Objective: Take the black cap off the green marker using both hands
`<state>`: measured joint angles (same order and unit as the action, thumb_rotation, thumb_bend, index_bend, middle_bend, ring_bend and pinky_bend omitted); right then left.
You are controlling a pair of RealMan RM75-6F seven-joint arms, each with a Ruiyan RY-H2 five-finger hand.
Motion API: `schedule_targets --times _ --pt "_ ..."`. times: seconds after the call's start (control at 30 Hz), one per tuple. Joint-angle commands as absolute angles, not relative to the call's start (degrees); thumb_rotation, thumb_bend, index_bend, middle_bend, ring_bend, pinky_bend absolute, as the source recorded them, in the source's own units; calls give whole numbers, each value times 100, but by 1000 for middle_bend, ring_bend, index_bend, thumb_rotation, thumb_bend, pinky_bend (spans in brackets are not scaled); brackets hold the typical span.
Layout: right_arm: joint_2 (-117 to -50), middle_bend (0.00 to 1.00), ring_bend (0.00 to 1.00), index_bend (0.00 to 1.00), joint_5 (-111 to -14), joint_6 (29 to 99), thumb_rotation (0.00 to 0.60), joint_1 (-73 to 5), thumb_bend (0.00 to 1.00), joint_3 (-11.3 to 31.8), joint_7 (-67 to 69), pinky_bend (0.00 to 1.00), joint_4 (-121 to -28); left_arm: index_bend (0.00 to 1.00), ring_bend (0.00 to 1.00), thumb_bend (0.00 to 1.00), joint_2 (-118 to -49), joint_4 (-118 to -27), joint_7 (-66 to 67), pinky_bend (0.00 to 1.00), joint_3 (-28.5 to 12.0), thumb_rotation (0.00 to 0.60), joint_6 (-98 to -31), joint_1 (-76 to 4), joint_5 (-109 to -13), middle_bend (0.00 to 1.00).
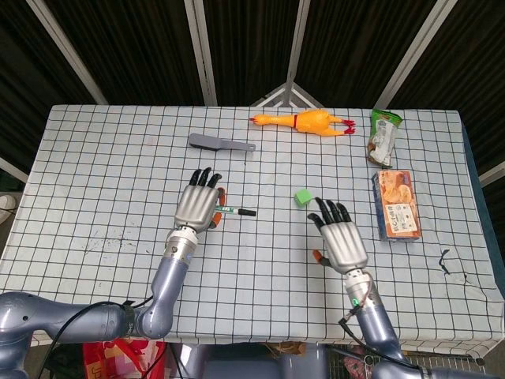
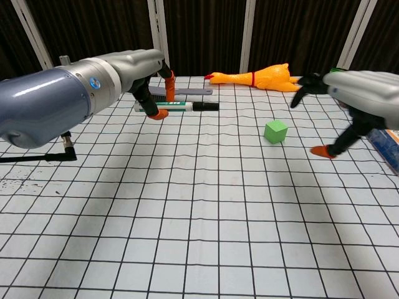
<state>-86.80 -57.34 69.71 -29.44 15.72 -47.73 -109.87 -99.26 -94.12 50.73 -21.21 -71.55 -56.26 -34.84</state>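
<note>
- While the left hand (image 1: 196,208) is gripping the green marker (image 2: 173,107) above the table (image 1: 102,174), the black cap (image 2: 206,106) is pointing toward the right hand (image 1: 341,239).
- That right hand is hovering with fingers spread, holding nothing, just beside the green cube (image 1: 303,197).
- Bare checked cloth is lying between the two hands.
- A brush (image 1: 218,143), a rubber chicken (image 1: 304,121), a snack bag (image 1: 383,135) and a box (image 1: 397,204) are sitting toward the far and right edges.
</note>
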Motion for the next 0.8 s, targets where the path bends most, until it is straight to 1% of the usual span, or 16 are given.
schedule_targets --times 0.03,0.17,0.33,0.47,0.6,0.8 --pt "-9306 34 26 291 -4925 7059 600 -3552 270 2027 -5510 92 -11140 591 0 507 -9963 -9400 5094 0 -2124 600 -7187 -5667 -3451 138" --pt "-9736 34 30 318 -4357 7233 600 -4020 270 2267 -5820 92 -11052 591 0 507 -10063 -9311 5040 0 -2129 600 -7208 -5720 -3432 139" --pt "-10040 34 38 346 -4118 7455 600 -4380 269 2366 -5958 92 -10912 591 0 507 -10173 -9166 5027 0 -2085 600 -7162 -5780 -3378 139" --pt "-10154 34 38 350 -3961 7604 600 -4571 269 2472 -5992 92 -10824 591 0 507 -10237 -9072 4973 0 -2068 600 -7126 -5807 -3379 139" --pt "-10218 33 39 349 -3703 7810 600 -4781 270 2684 -6031 92 -10727 592 0 507 -10277 -9005 4942 0 -2036 600 -7112 -5817 -3376 139" --pt "-10288 33 40 363 -3518 7925 600 -4978 270 2697 -5959 92 -10563 591 0 507 -10300 -8986 4839 0 -2029 600 -7119 -5812 -3440 139"
